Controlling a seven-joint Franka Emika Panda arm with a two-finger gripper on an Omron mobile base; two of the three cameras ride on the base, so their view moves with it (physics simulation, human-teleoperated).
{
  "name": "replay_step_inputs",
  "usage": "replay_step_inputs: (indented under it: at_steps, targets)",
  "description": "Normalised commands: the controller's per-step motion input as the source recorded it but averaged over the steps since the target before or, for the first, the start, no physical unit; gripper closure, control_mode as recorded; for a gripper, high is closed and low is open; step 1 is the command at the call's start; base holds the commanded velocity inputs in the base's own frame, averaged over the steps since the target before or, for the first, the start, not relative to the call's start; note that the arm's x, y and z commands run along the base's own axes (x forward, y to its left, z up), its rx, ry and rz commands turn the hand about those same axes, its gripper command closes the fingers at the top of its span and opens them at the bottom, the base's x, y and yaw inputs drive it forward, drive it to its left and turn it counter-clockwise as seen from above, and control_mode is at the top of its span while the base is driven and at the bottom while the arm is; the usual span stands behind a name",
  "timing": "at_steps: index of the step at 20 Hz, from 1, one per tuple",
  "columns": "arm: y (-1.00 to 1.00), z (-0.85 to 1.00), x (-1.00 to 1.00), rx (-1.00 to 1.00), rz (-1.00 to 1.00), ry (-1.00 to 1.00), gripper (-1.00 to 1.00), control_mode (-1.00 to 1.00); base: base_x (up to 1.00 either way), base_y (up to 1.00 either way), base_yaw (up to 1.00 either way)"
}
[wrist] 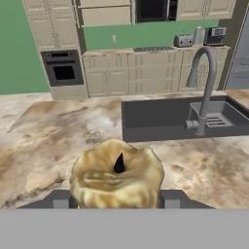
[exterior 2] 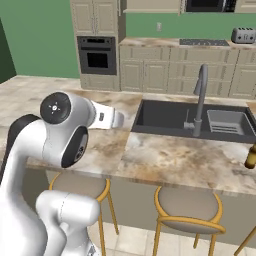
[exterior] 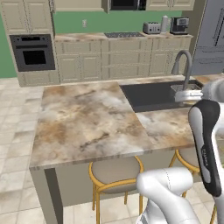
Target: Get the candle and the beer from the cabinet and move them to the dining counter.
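Jaws (wrist: 115,200) clamped on candle (wrist: 116,174), hand level over dining counter (wrist: 44,141); beer (exterior 2: 251,155) at counter's right edge.

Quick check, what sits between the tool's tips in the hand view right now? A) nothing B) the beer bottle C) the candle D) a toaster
C: the hand view shows the golden-brown candle, dark wick up, sitting between the tool tips above the dining counter; the beer stands on the counter's far right edge in the right base view.
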Motion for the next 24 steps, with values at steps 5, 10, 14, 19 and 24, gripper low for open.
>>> replay_step_inputs:
  at_steps: [5,10,14,19,24]
  targets:
    - [-0.18,-0.53,0.74,0.0,0.0,0.17,1.0,-1.0,0.0,0.0,0.0]
    - [-0.02,-0.49,0.71,-0.04,0.0,0.26,1.0,-1.0,0.0,0.0,0.0]
    - [0.0,-0.51,0.73,-0.03,0.0,0.25,1.0,-1.0,0.0,0.0,0.0]
    - [0.0,-0.56,0.78,0.0,0.01,0.14,1.0,-1.0,0.0,0.0,0.0]
    - [-0.08,-0.66,0.59,0.0,0.08,0.01,1.0,-1.0,0.0,0.0,0.0]
